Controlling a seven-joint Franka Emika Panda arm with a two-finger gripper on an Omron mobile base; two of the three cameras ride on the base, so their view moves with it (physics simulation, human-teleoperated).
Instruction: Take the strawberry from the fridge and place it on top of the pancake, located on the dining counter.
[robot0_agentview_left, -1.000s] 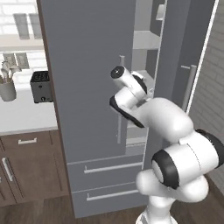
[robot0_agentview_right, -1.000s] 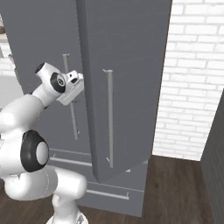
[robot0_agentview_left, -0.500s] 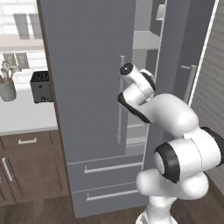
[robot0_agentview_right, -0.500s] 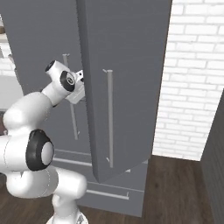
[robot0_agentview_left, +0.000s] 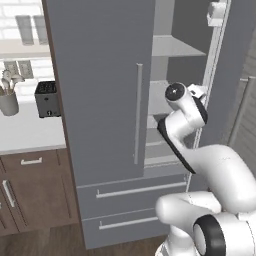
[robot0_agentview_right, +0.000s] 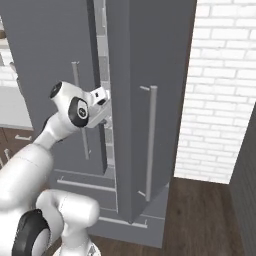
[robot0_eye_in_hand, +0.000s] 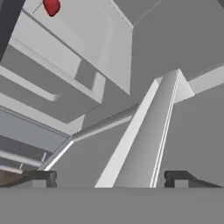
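The fridge (robot0_agentview_left: 105, 100) is seen with its doors swung partly apart, so that a tall gap is left between them, and pale grey shelves (robot0_agentview_left: 170, 47) are shown inside that gap in the left base view. The white arm is raised in front of the fridge, and its gripper (robot0_agentview_right: 102, 95) is held at the gap between the two doors, close beside the long silver handle (robot0_agentview_right: 80, 107) of the left-hand door. In the hand view the gripper (robot0_eye_in_hand: 109, 177) is shown with its jaws spread wide, the two dark finger tips (robot0_eye_in_hand: 43, 177) being set far apart at the bottom, and nothing is held between them. A small red item, taken to be the strawberry (robot0_eye_in_hand: 51, 6), is seen at the top left of the hand view, resting on a pale shelf inside the fridge and well apart from the fingers. To the left of the fridge, a dark toaster (robot0_agentview_left: 47, 98) and a pot of utensils (robot0_agentview_left: 8, 97) are stood on the white worktop (robot0_agentview_left: 30, 132) above brown cabinets (robot0_agentview_left: 30, 192)
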